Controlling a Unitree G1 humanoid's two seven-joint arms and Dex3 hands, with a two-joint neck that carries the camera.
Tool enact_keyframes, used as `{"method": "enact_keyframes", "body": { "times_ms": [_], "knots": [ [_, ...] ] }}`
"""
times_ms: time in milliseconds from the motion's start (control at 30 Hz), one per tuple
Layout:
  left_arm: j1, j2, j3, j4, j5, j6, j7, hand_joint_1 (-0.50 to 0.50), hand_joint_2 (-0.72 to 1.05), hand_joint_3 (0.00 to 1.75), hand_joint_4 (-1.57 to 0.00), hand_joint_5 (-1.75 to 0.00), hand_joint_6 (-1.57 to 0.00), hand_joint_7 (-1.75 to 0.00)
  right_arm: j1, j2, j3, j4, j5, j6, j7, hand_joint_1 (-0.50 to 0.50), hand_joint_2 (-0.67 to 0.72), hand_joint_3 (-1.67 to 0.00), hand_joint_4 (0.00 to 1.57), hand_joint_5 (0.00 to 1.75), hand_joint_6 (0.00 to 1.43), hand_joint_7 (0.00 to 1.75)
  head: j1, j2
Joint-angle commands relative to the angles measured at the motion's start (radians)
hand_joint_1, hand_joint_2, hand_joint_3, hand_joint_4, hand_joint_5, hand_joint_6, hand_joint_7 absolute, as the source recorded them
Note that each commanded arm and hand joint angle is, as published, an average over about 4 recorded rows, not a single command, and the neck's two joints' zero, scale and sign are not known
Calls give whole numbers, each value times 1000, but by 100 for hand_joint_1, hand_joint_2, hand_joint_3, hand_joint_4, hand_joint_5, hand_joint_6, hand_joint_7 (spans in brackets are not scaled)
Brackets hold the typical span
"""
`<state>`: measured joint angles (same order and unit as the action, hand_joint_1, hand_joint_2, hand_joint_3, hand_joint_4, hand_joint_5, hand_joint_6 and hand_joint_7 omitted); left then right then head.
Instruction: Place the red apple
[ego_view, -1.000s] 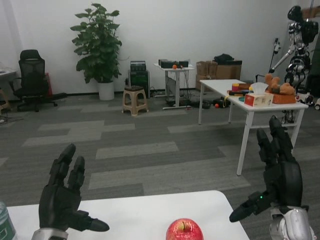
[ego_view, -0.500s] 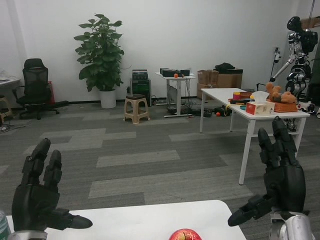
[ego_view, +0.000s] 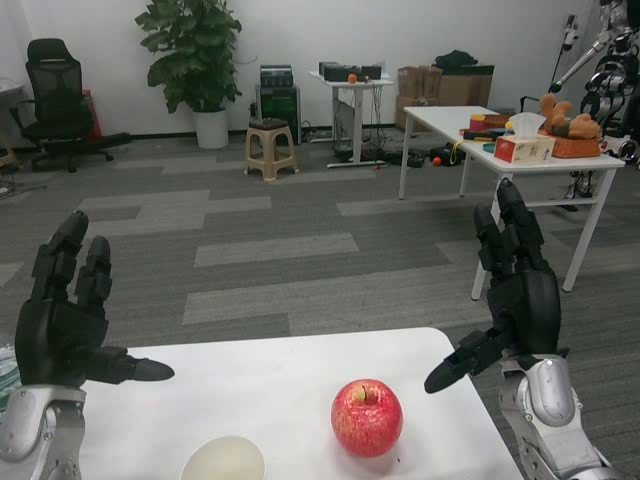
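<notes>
The red apple (ego_view: 367, 417) stands upright on the white table (ego_view: 280, 380), near its right front part, stem up. My right hand (ego_view: 512, 300) is raised above the table's right edge, fingers spread and empty, up and to the right of the apple. My left hand (ego_view: 65, 320) is raised over the table's left side, fingers apart, holding nothing. A small white bowl (ego_view: 223, 461) sits on the table to the left of the apple, cut by the bottom edge.
A second white table (ego_view: 520, 160) with a tissue box and toys stands on the carpet to the right. Farther back are a stool (ego_view: 271, 148), a potted plant (ego_view: 197, 60), an office chair (ego_view: 55, 100) and another robot at the top right.
The camera has tilted down, so more of the table, the whole apple and the bowl now show. Both hands stay raised and spread; the left one sits further left than a second ago.
</notes>
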<state>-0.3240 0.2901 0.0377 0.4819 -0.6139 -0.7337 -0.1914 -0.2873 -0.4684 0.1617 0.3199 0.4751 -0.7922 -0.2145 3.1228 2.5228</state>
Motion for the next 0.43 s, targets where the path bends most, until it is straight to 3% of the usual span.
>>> {"method": "enact_keyframes", "body": {
  "times_ms": [33, 233, 433],
  "knots": [
    [12, 26, -1, -13, 6, 18, 0, -34, -10, 0, 0, 0, 0, -35, -28, -4, 22, 20, 2, -2, 1, -46, 66, 0, 0, 0, 0, 0, 1, -15],
    [13, 38, -5, -14, 4, 28, 0, -36, -10, 9, 0, 0, 0, -35, -39, -4, 42, 34, 2, -2, 1, -46, 66, 0, 0, 0, 0, 0, 2, -30],
    [13, 47, -14, -14, 1, 31, -2, -36, -10, 0, 0, 0, 0, -40, -51, -3, 60, 47, 2, -2, 1, -46, 66, 0, 0, 0, 0, 0, 5, -35]
  ]
}}
